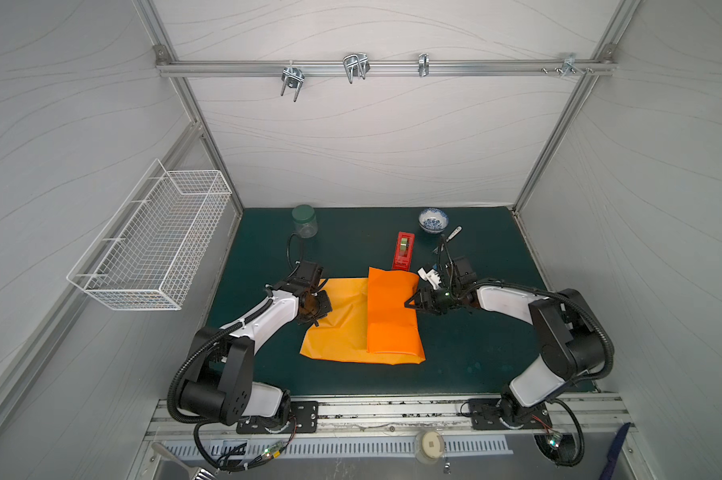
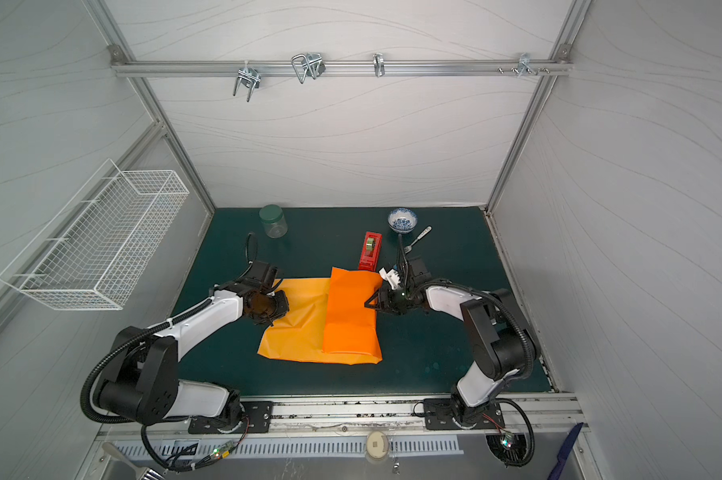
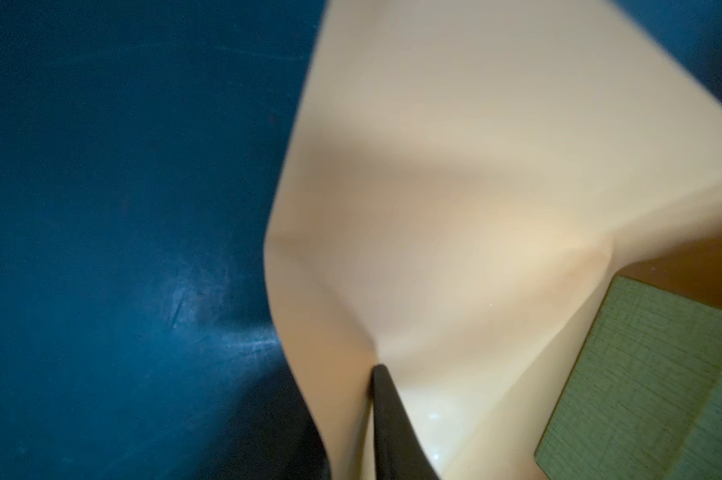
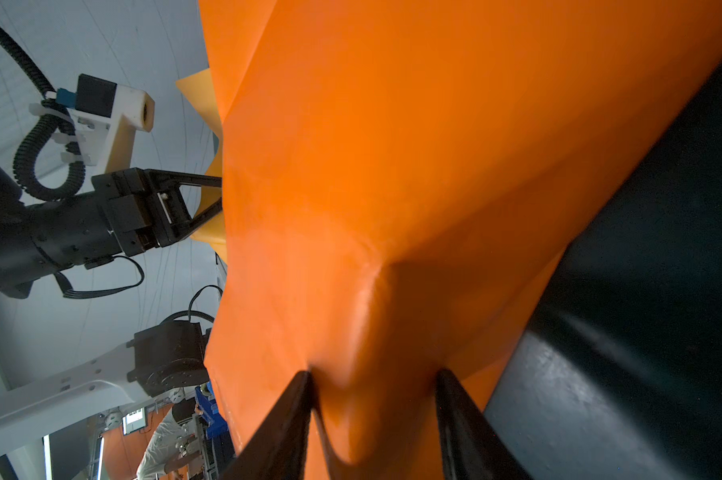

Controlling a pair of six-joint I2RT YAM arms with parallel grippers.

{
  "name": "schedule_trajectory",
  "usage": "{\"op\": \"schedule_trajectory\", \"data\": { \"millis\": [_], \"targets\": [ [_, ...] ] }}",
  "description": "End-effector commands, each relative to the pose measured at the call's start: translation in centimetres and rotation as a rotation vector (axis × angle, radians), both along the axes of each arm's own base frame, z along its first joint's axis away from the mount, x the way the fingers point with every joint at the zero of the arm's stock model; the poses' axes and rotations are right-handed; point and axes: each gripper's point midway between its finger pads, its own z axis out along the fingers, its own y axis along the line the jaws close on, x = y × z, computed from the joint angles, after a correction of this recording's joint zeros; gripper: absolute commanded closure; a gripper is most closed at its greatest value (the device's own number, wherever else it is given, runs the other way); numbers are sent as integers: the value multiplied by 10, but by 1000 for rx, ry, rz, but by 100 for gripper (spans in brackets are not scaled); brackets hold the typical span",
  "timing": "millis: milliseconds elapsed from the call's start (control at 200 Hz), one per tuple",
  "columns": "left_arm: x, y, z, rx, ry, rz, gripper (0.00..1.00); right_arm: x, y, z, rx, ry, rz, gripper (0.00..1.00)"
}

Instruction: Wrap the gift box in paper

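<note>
Near the middle of the green bench (image 1: pixel 475 340) lies the paper (image 1: pixel 342 328), big and orange. Its 3 o'clock side is folded up and over into a bright flap. Its 9 o'clock side lies lower, with some creases. The gift box (image 3: pixel 641 386) shows only in the left wrist view, as one green corner with pale paper right beside it. In both top views the flap covers it.

The right fingers (image 4: pixel 284 419) are at the 3 o'clock edge of the flap. They are spread partway and are grasping a hump of paper that bulges between them. The left fingers (image 3: pixel 388 419) are at the 9 o'clock edge of the paper. That edge runs up beside one finger, but I cannot tell if they are clenched on it or loose.

A red tape dispenser (image 1: pixel 404 249) sits at 12 o'clock, just beside the flap. Farther back, a jar with a green lid (image 1: pixel 304 220) stands at 11 o'clock and a blue and white bowl (image 1: pixel 433 219) at 1 o'clock. A white wire basket (image 1: pixel 151 241) hangs on the wall at 9 o'clock.
</note>
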Motion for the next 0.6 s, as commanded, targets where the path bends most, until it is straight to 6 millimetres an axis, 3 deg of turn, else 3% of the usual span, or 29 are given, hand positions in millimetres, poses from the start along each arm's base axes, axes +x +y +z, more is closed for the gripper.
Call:
{"op": "schedule_trajectory", "data": {
  "millis": [0, 240, 595],
  "targets": [
    [20, 0, 13, -52, -93, 41, 82, -24, -22, -52, -204, 101, -16, 52],
    [28, 5, 17, -36, -115, 49, 80, -25, -22, -52, -205, 103, -15, 52],
    [17, 19, 3, 34, -61, 68, 71, -24, -22, -51, -204, 100, -15, 52]
  ]
}}
